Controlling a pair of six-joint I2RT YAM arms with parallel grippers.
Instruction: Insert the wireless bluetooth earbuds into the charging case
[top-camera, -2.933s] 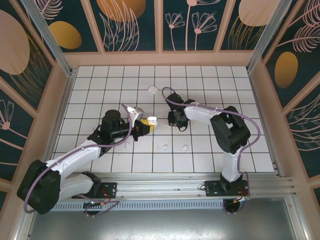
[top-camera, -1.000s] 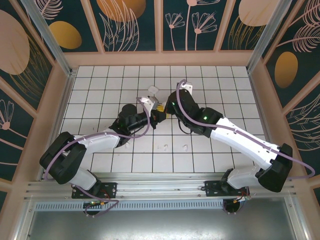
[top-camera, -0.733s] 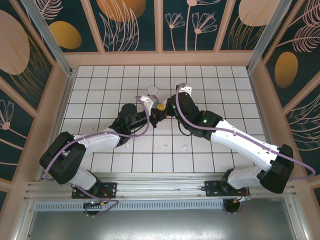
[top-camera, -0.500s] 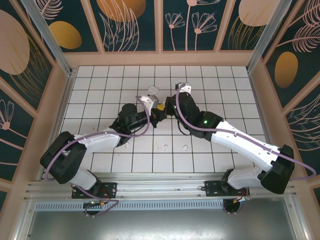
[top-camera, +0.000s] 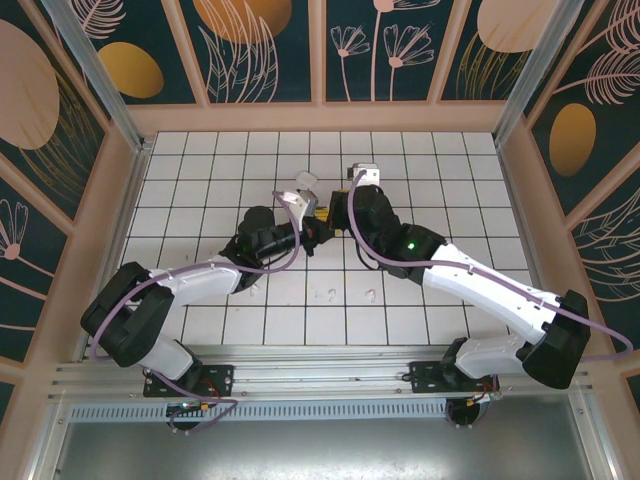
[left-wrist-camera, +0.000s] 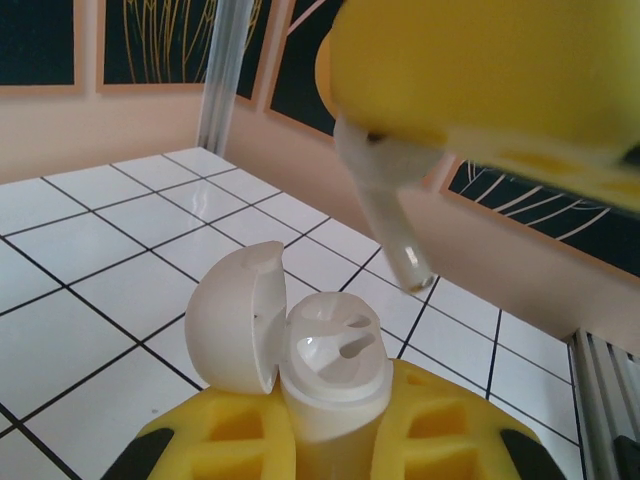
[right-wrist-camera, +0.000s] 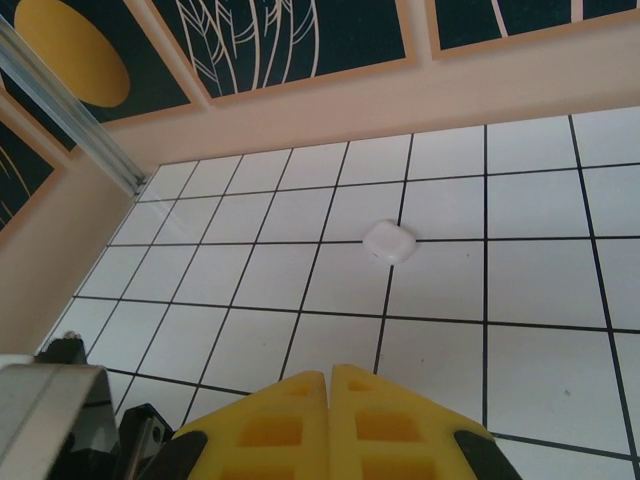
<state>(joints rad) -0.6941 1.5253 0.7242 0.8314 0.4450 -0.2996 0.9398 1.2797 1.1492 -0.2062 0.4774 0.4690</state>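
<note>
My left gripper (left-wrist-camera: 335, 445) is shut on an upright white charging case (left-wrist-camera: 330, 375). The case's lid (left-wrist-camera: 232, 315) is swung open to the left and both sockets are empty. Just above and to the right of the case hangs an earbud (left-wrist-camera: 385, 205), stem pointing down, pinched in my right gripper's yellow fingers (left-wrist-camera: 480, 70). In the right wrist view that gripper (right-wrist-camera: 330, 385) is pressed shut and the earbud is hidden under its fingers. From above, the left gripper (top-camera: 313, 226) and the right gripper (top-camera: 336, 214) meet tip to tip over the middle of the floor.
A second, closed white case (right-wrist-camera: 388, 241) lies on the tiles beyond the grippers, also visible from above (top-camera: 307, 180). Three loose earbuds (top-camera: 330, 294) (top-camera: 370, 295) lie on the tiles nearer the bases. Pink walls ring the tiled floor (top-camera: 180, 200).
Both arms have risen over the middle of the floor and met. In the last second the right gripper edged slightly farther over the left one.
</note>
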